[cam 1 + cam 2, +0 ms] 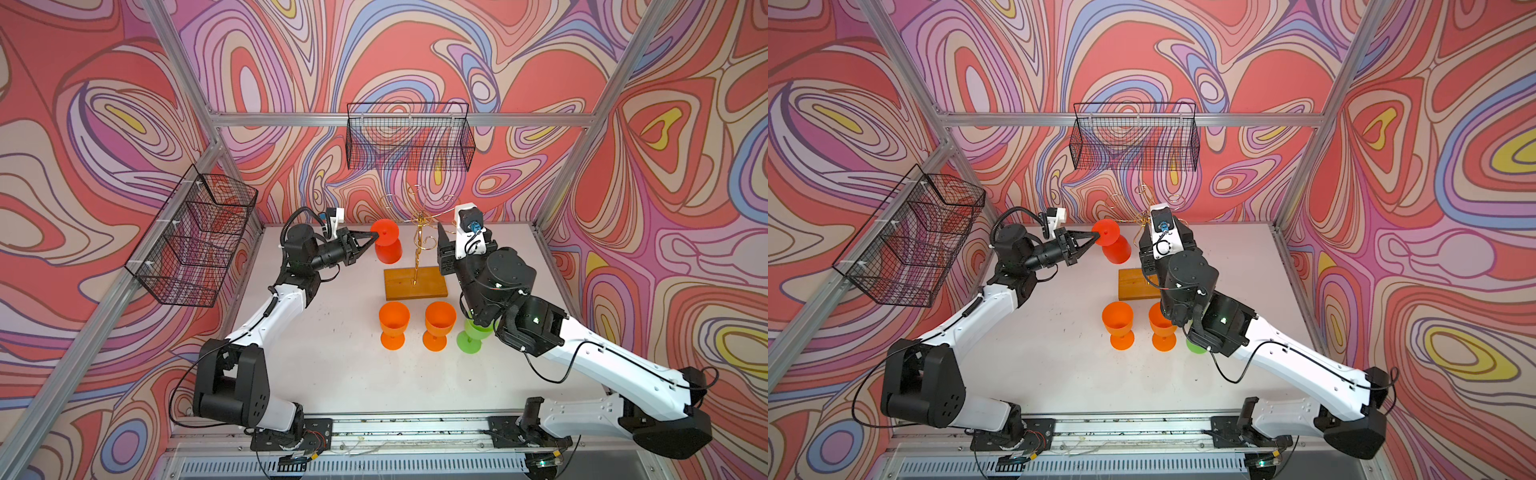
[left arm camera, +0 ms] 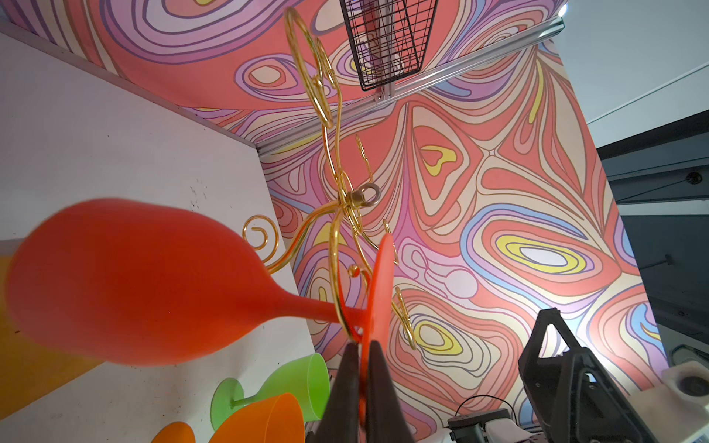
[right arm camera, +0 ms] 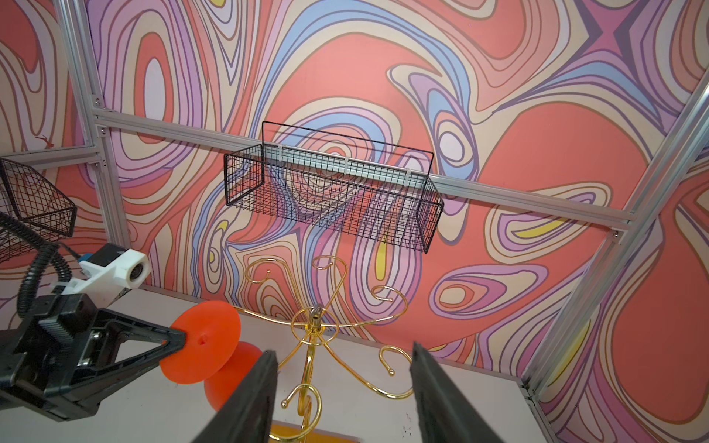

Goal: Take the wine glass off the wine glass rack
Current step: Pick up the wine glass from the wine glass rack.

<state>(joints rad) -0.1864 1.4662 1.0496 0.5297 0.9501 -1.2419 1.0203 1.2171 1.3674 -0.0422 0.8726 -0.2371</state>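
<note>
Left wrist view: left gripper jaws clamped on the foot disc of the red wine glass, stem hooked in a loop of the wine glass rack; top views don't resolve that loop. Right wrist view alone shows right gripper jaws apart, framing the rack top.

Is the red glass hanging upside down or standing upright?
Upside down: the red glass hangs by its foot from a rack arm, bowl pointing down.

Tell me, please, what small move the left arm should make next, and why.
Probably draw the red wine glass outward along its wire arm: the left gripper is shut on its foot, with the stem hooked on the wine glass rack.
</note>
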